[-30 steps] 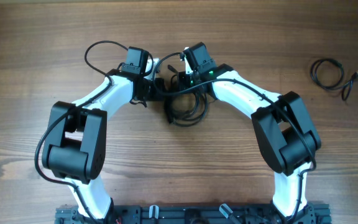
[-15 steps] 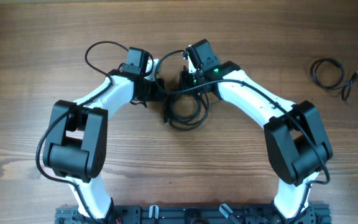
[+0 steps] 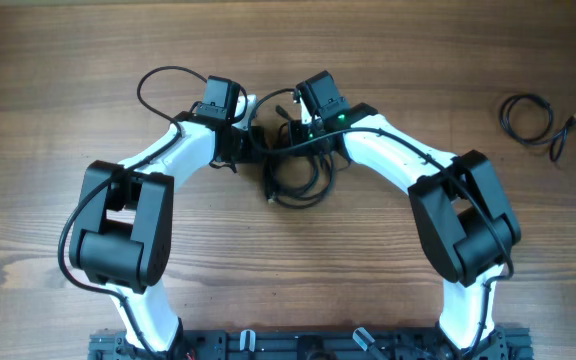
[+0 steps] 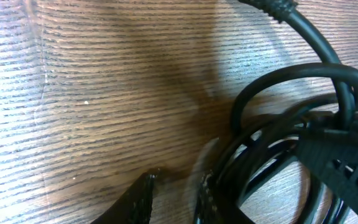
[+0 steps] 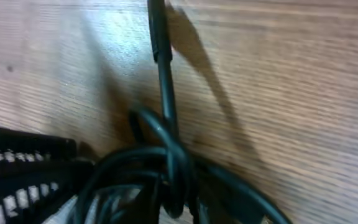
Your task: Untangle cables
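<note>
**Two grippers at a cable tangle, with a second cable lying apart**

Overhead view. The cable tangle (image 3: 298, 180), a bunch of thin black loops, lies on the wooden table (image 3: 398, 60) just toward 12 o'clock from its centre, between the two white-and-black arms. The left gripper (image 3: 255, 137) meets the tangle at its 10 o'clock edge. The right gripper (image 3: 290, 118) meets it at its 12 o'clock edge, where a green light (image 3: 313, 127) glows on the wrist. A coiled cable (image 3: 528, 118) with a small plug end lies well apart at 2 o'clock, near the table edge. A thicker arm wire (image 3: 158, 85) arcs out from the left arm toward 10 o'clock.

Left wrist view. Several strands of the cable tangle (image 4: 291, 78) curve across the frame from 1 o'clock to 5 o'clock. One of the left gripper's fingers (image 4: 347, 171), ribbed, overlaps them at 4 o'clock. The other shows as a blurred dark tip at 7 o'clock, with bare wood between it and the strands. Whether the strands are pinched cannot be told.

Right wrist view. One strand runs straight from 12 o'clock down into the knot of the cable tangle (image 5: 173, 162). Only one of the right gripper's fingers (image 5: 23, 165) shows, ribbed, at 8 o'clock just beside the knot. Whether this gripper is spread or clamped cannot be told.
</note>
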Robot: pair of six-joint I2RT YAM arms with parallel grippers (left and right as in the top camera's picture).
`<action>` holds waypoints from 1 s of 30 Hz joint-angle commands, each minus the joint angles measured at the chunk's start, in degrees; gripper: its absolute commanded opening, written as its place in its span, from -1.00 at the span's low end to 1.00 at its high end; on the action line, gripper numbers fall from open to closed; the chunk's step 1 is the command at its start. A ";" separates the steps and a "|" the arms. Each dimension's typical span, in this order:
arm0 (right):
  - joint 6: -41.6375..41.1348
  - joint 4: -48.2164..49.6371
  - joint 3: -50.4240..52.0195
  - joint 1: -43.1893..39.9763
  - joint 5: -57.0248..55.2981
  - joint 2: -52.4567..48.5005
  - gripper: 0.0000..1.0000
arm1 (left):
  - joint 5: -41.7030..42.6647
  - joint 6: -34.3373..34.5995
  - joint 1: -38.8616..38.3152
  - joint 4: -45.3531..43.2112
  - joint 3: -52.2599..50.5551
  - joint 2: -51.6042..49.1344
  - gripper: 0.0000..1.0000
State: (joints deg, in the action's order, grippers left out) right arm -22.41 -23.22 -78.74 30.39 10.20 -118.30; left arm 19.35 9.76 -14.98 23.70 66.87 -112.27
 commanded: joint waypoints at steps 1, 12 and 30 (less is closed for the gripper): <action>-1.22 1.75 0.81 0.22 1.88 -1.73 -0.84 | -0.52 0.35 -0.02 -0.17 -0.55 -0.79 -0.44; -3.06 -12.00 0.81 -0.24 14.08 -1.73 -0.91 | -0.52 0.37 -0.02 -0.24 -0.55 -0.79 -0.38; 2.75 -11.85 0.81 -0.24 19.54 -1.73 -0.91 | 5.68 -19.89 -1.64 6.97 1.16 0.83 -0.31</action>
State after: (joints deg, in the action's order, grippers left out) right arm -20.64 -35.16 -78.67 29.87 28.14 -118.96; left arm 23.92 -8.78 -16.36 31.00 67.26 -109.25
